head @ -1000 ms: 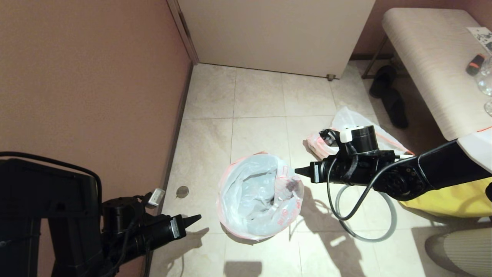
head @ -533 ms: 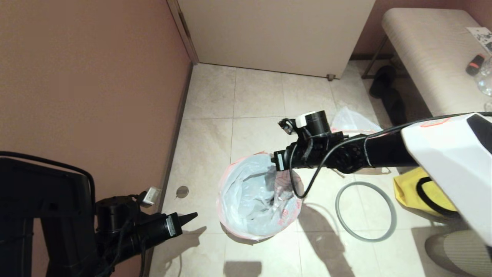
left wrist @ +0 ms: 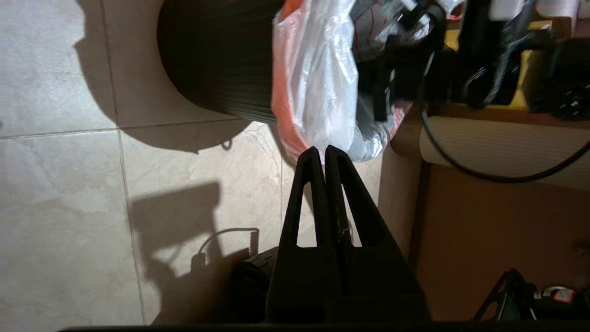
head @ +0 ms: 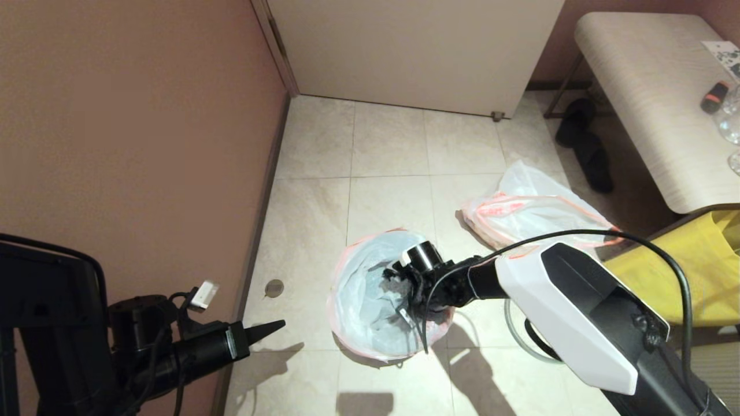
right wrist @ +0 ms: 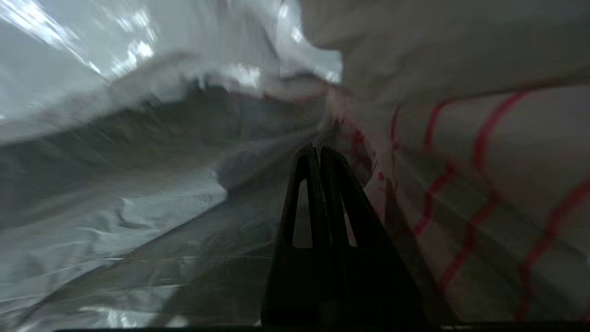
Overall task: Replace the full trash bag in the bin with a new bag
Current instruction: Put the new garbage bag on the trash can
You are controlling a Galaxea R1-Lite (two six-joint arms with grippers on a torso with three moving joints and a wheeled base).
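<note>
Already the bin (left wrist: 216, 55) wears a bag: a thin white bag with pink-red hem (head: 376, 294) lines it, mouth folded over the rim, only plastic showing inside, so this reads as the new bag. A like bag (head: 532, 211) lies flat on the tiles at about 2 o'clock from the bin, near the bench; whether it holds the bottle and cup cannot be told from here. Grey hoop (head: 520, 332) rests on the floor at the bin's 4 o'clock, mostly hidden under the right arm, not yet on the rim. Right gripper (right wrist: 318, 150) is down inside the lined bin, fingers pressed together with nothing visibly pinched, tips against the film by the red-printed side. Left gripper (head: 272, 329) hangs at the bin's 9 o'clock, near but apart, fingers together, empty. Judgement: removal and lining look done; pushing the liner down and seating the hoop remain. Yellow bag (head: 694, 271) at 3 o'clock.
</note>
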